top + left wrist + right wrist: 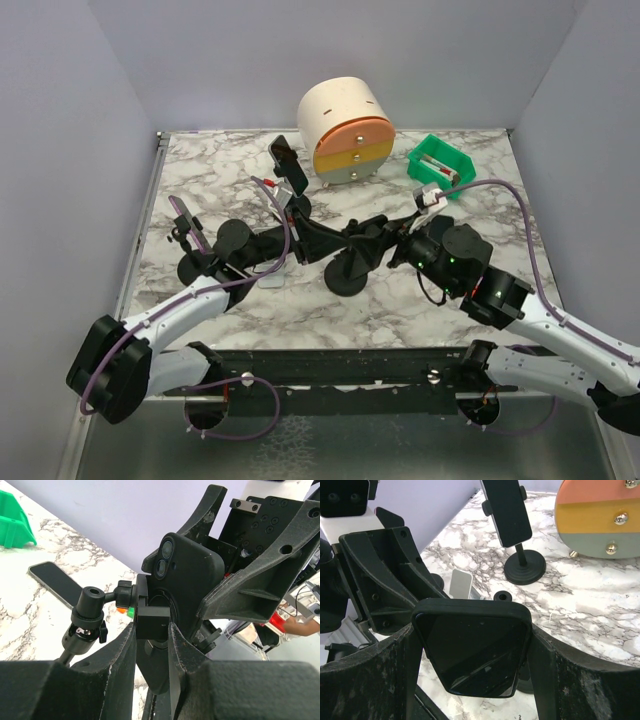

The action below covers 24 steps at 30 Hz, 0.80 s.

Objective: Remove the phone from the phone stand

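right gripper [475, 642] is clasping phone [470, 655] by its sides | left gripper [151, 636] is pinching phone stand [152, 620] behind it

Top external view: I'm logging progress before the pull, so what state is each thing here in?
Black-cased phone: mounted on its stand, screen dark.
Black phone stand: head gripped between the left fingers.
Left fingers: shut on the stand's head.
Right fingers: closed against the phone's two sides.
Second dark phone: clipped on its own round-based stand.
Cream round drawer unit: all three drawers shut.
Green plastic bin: upright, something small inside.
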{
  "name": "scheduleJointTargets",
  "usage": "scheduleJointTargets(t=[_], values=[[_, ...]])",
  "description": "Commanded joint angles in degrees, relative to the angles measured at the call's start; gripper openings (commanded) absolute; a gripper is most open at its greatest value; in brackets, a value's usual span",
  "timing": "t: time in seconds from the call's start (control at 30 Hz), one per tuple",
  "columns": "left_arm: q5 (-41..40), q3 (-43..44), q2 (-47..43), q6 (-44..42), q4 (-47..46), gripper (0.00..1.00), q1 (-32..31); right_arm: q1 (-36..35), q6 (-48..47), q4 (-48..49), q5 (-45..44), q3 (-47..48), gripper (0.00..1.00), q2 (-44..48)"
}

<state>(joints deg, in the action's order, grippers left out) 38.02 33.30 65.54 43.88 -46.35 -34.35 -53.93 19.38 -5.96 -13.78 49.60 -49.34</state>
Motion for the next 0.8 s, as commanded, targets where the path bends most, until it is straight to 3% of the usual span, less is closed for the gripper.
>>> scheduleJointTargets(t=[0.0,0.1,0.23,0.77], values=[[-0.2,0.0,0.9,1.0,-0.1,0.00,1.2,0.9,-1.9,-1.5,-1.4,-0.5,0.01,1.6],[0.0,0.6,1.4,0.9,0.0,0.00,1.1,0.9,-0.3,-0.7,-0.5,0.1,0.01,1.7],[0.5,1.4,1.9,0.4,0.3,0.08,0.7,0.9,1.2,1.2,0.3,0.8,0.01,1.9],[-0.6,2.2,1.0,-0.5,2.2,0.56,0.2,0.9,2.6,1.6,2.1,5.8,0.01,1.4]])
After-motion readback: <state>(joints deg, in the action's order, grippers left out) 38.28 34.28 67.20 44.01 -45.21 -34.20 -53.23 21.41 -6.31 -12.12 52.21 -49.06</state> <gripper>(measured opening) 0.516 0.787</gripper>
